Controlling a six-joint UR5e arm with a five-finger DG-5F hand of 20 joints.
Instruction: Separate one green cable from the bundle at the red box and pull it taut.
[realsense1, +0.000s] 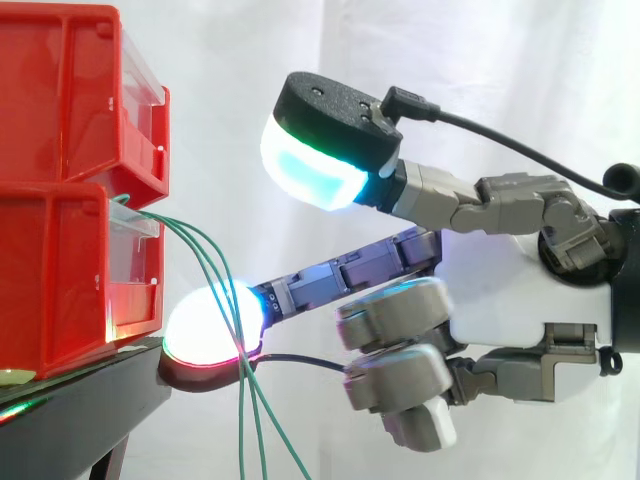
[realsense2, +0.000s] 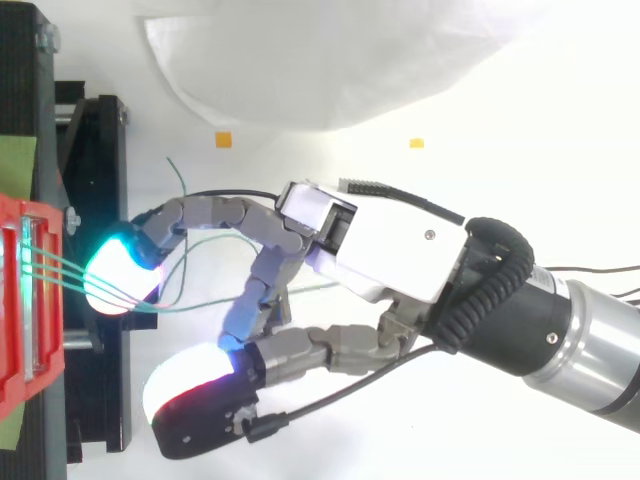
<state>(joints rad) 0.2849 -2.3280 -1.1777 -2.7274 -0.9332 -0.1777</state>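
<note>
Side view: the green cables (realsense1: 243, 420) are hanging from the red box (realsense1: 60, 270) ahead of the hand (realsense1: 500, 290), draping across its outstretched fingertip (realsense1: 212, 322), while the hand is gripping nothing.

Cables (realsense1: 243, 420) between box (realsense1: 60, 270) and hand (realsense1: 500, 290)

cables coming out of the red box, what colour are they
The cables are green, clearest in the side view.
</note>
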